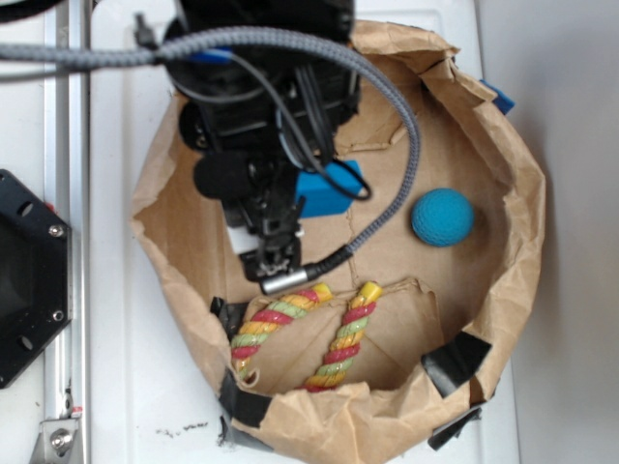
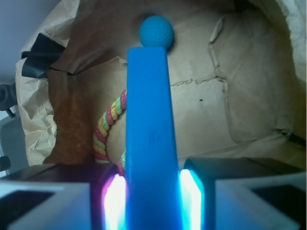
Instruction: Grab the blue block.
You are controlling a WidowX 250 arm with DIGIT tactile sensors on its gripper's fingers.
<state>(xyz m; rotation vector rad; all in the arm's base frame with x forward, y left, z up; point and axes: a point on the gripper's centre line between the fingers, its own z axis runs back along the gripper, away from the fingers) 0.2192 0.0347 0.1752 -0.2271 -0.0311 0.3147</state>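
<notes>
The blue block point(image 2: 151, 134) is a long flat bright blue bar that runs up the middle of the wrist view from between my fingers. My gripper point(image 2: 152, 196) is shut on it, with a glowing pad pressed to each long side. From the exterior view only one end of the blue block point(image 1: 329, 189) shows, sticking out to the right from under the black arm and gripper point(image 1: 273, 224). All of this sits inside the brown paper bag point(image 1: 484, 290).
A teal textured ball point(image 1: 443, 217) lies on the bag floor right of the block, also in the wrist view as the ball point(image 2: 156, 31) beyond the bar's far end. A striped rope toy point(image 1: 300, 333) lies near the front wall. Crumpled bag walls ring everything. A grey cable point(image 1: 406, 155) loops over the bag.
</notes>
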